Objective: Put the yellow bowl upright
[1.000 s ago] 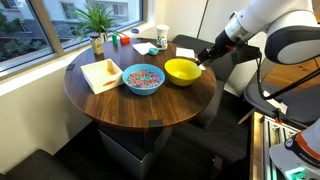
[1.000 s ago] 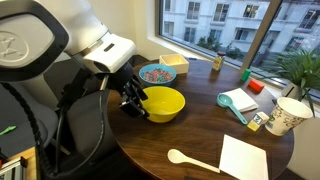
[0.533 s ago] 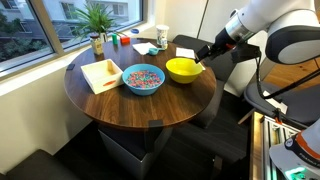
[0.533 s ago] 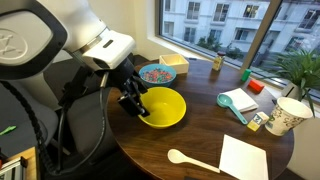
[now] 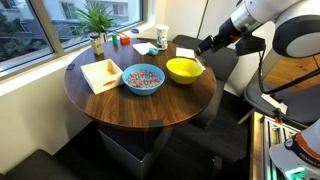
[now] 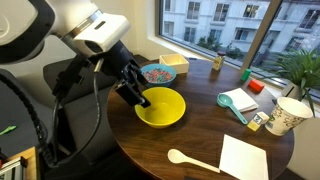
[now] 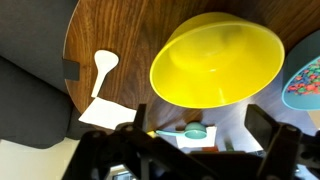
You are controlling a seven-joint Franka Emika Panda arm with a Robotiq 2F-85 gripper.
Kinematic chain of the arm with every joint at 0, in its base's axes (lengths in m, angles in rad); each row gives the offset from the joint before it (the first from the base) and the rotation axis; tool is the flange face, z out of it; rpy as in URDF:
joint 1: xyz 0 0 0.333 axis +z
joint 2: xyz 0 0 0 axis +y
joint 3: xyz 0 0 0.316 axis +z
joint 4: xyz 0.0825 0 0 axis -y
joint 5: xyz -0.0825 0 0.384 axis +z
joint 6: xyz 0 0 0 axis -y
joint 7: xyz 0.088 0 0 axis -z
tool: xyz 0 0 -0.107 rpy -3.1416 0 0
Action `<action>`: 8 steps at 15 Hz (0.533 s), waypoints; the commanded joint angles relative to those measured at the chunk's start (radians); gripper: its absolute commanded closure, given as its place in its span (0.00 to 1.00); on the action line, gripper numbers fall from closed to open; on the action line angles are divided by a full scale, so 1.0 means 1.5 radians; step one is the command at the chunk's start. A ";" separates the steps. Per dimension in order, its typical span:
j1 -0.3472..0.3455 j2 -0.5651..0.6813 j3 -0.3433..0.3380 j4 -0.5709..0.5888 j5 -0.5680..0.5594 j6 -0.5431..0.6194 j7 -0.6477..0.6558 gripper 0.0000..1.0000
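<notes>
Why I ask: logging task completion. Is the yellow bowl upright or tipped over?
Upright. The yellow bowl sits base-down on the table, its empty hollow facing up in both exterior views.

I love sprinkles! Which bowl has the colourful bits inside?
The blue bowl, in the middle of the table. It is full of colourful speckled bits, while the yellow bowl beside it is empty.

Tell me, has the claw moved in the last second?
Yes. The claw has lifted up and away from the rim of the yellow bowl, which sits on the fixed round table.
</notes>
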 commanded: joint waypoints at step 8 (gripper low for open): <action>-0.017 -0.043 0.033 0.048 0.001 -0.096 0.009 0.00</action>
